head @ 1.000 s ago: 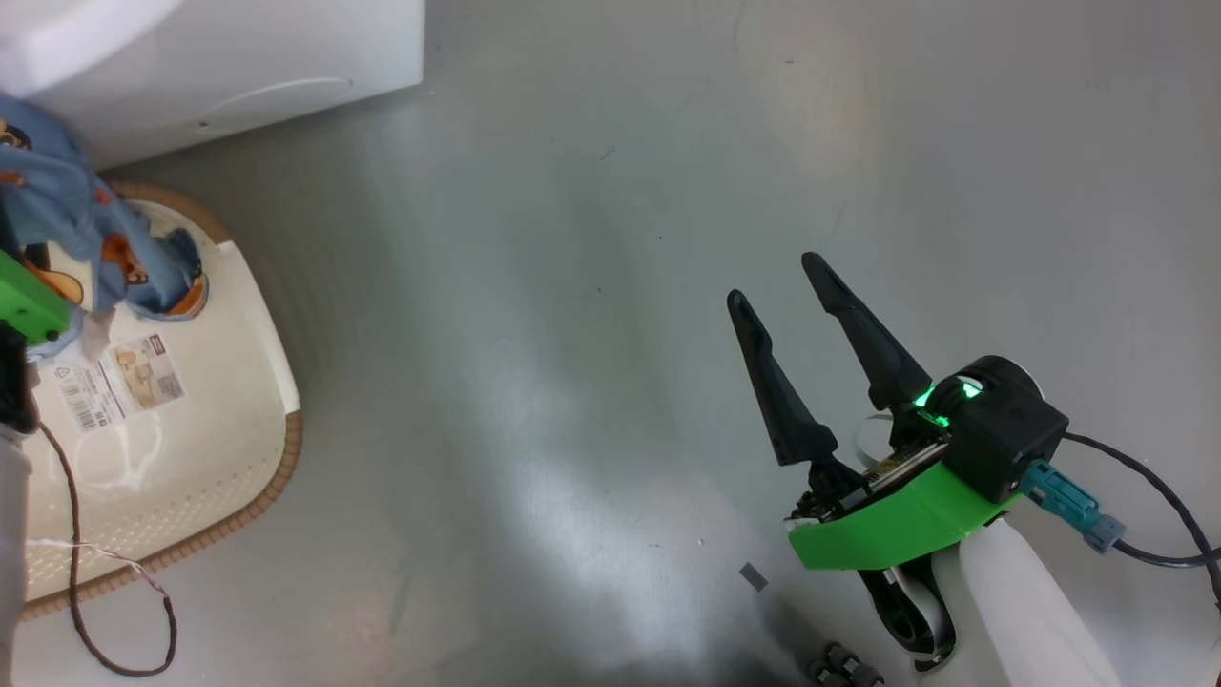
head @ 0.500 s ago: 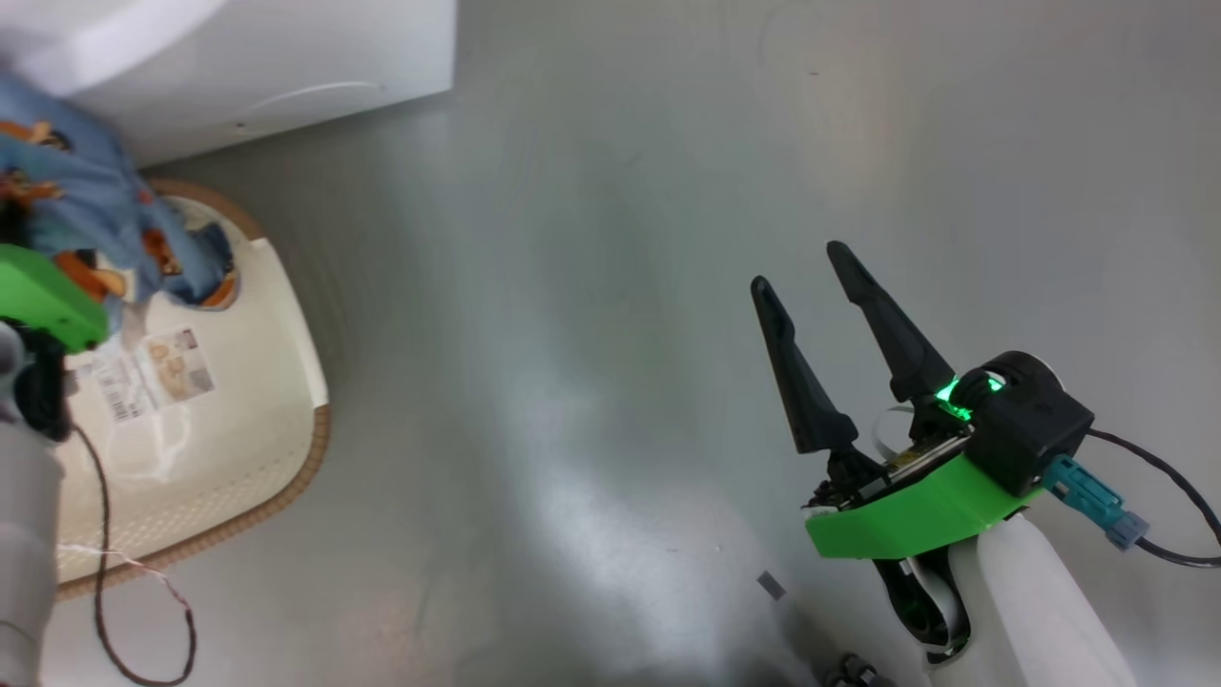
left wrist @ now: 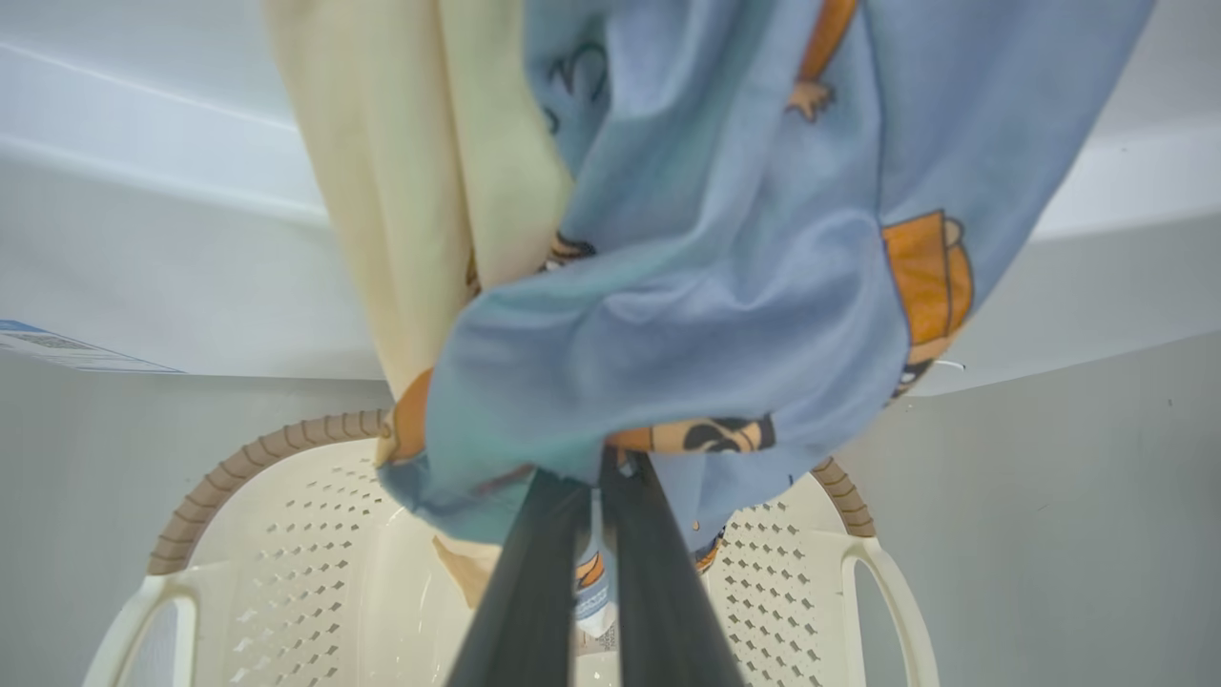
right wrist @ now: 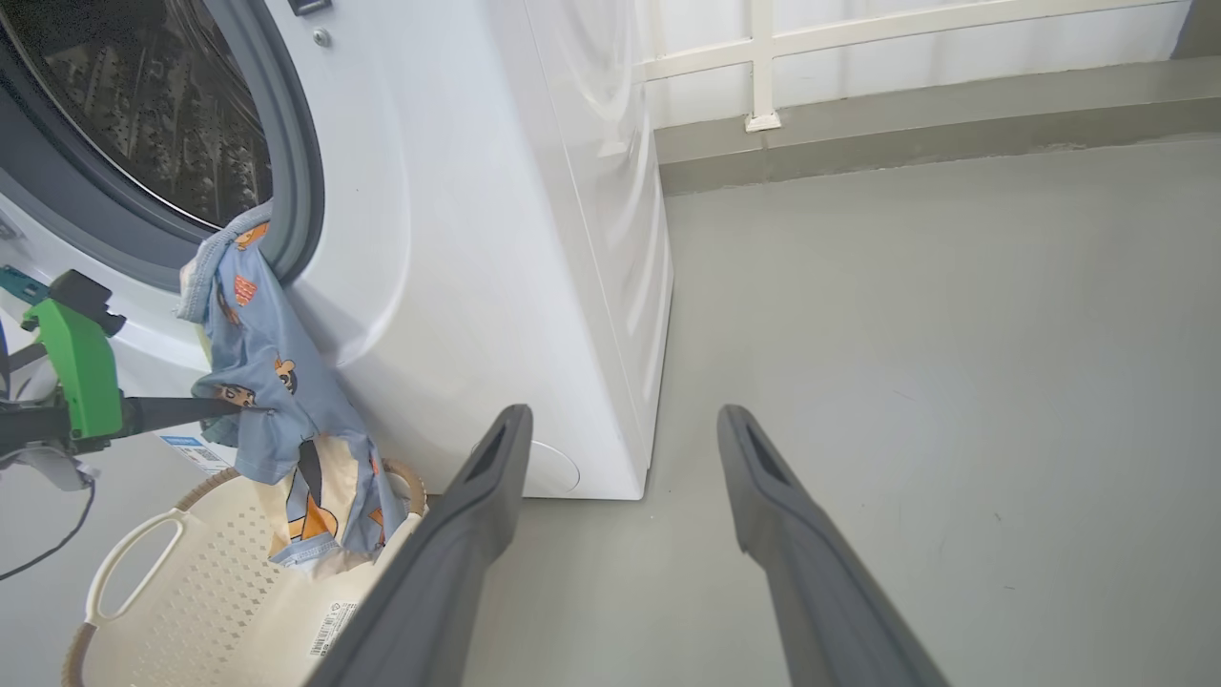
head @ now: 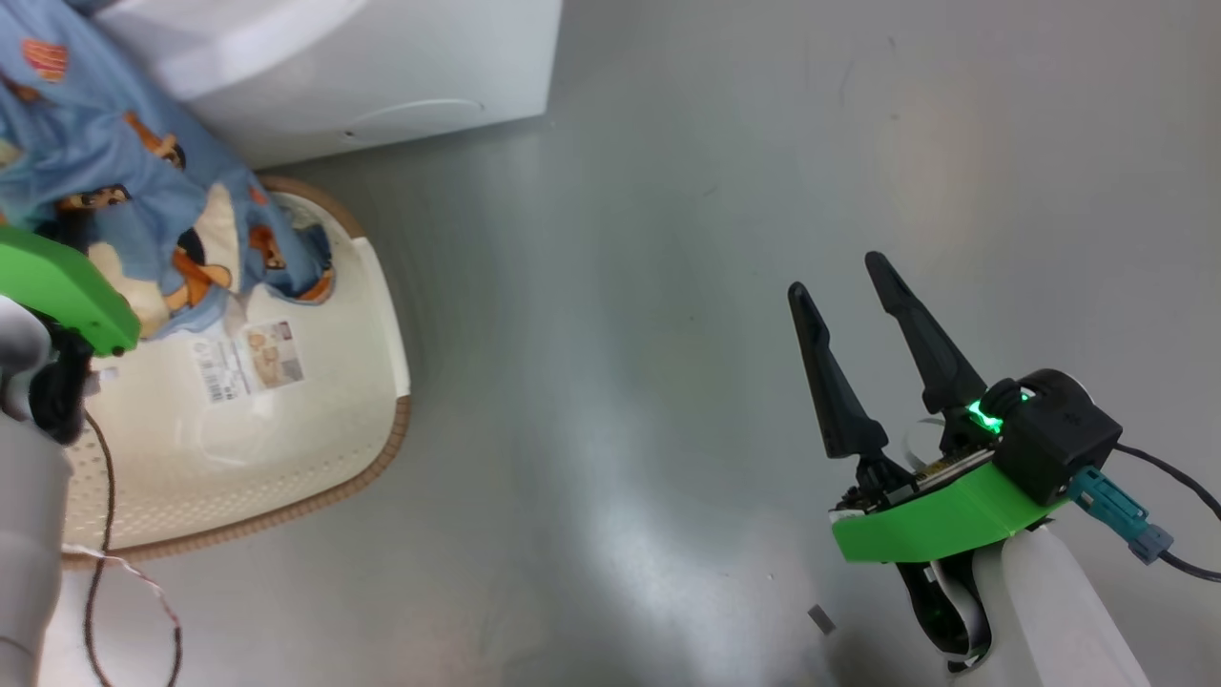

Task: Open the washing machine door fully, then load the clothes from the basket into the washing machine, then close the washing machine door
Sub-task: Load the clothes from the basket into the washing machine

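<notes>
The clothes (left wrist: 725,286), light blue with orange bears and a cream patch, hang from my left gripper (left wrist: 593,472), which is shut on a fold of them. In the right wrist view the clothes (right wrist: 277,382) trail from the washing machine's (right wrist: 477,239) drum opening (right wrist: 143,105) down to the basket (right wrist: 191,572), with my left gripper (right wrist: 234,405) pinching them midway. The cream basket (head: 382,448) with its brown rim sits on the floor before the machine (head: 401,67). My right gripper (head: 835,275) hovers open over bare floor at the right. The washing machine door is out of view.
A label sticker (head: 250,358) lies on the basket floor. A brown cable (head: 100,572) dangles from my left arm over the basket's near rim. Grey floor (head: 668,286) stretches between the arms, and a wall with a white frame (right wrist: 763,67) stands beyond the machine.
The head camera has swung, shifting the scene to the right. The clothes now hang higher and spread wider above the basket. My right gripper has stayed open.
</notes>
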Controlling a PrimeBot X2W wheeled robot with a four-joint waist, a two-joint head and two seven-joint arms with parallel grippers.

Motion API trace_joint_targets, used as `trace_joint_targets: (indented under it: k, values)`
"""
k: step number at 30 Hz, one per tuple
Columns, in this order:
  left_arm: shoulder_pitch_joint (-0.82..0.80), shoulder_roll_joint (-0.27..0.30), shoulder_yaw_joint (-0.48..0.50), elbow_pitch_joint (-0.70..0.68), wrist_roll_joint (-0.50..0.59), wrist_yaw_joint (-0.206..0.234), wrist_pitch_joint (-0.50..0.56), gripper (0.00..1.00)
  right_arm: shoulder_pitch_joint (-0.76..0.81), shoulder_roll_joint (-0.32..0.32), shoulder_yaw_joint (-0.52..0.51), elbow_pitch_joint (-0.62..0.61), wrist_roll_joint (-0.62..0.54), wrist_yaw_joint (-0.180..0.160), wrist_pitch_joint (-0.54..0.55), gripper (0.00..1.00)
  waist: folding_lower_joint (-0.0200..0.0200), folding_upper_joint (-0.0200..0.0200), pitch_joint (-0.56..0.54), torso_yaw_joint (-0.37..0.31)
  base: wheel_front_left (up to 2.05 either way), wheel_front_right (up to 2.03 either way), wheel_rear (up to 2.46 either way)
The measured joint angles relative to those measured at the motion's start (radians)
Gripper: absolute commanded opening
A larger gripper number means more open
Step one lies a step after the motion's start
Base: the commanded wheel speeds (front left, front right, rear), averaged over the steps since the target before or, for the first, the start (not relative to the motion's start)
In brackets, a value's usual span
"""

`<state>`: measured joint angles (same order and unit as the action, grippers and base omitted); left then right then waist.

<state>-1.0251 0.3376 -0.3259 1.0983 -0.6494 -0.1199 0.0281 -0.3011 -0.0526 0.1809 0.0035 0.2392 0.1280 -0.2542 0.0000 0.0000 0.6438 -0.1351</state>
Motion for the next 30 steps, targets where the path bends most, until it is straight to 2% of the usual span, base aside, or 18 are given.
trace_joint_targets:
  k: [3,11,15,22,26,30]
  values:
    - [0.013,0.016,-0.002,-0.045,-0.007,0.000,0.011,0.00,0.010,0.000,-0.002,0.001,0.000,0.000,0.000,1.00,0.0000,0.0000,-0.012,0.009,0.00,0.00,0.00]
    - [0.076,0.074,0.012,-0.298,-0.044,0.006,0.109,0.00,0.016,0.000,-0.002,0.002,0.000,0.000,0.000,1.00,0.0000,0.0000,-0.055,0.035,0.00,0.00,0.00]
    - [0.106,0.119,0.032,-0.455,-0.083,0.045,0.188,0.00,0.016,0.000,0.004,0.003,0.000,0.000,0.000,1.00,0.0000,0.0000,-0.069,0.037,0.00,0.00,0.00]
    - [0.120,0.192,0.071,-0.708,-0.106,0.146,0.326,0.00,0.015,-0.001,0.032,0.003,0.017,0.000,0.000,1.00,0.0000,0.0000,-0.066,0.007,0.00,0.00,0.00]
    - [0.114,0.221,0.091,-0.774,-0.119,0.199,0.391,0.00,0.013,-0.001,0.042,0.002,0.026,0.000,0.000,1.00,0.0000,0.0000,-0.053,-0.017,0.00,0.00,0.00]
    - [0.063,0.251,0.106,-0.779,-0.118,0.248,0.433,0.00,-0.003,-0.001,0.061,0.002,0.049,0.000,0.000,1.00,0.0000,0.0000,-0.035,-0.045,0.00,0.00,0.00]
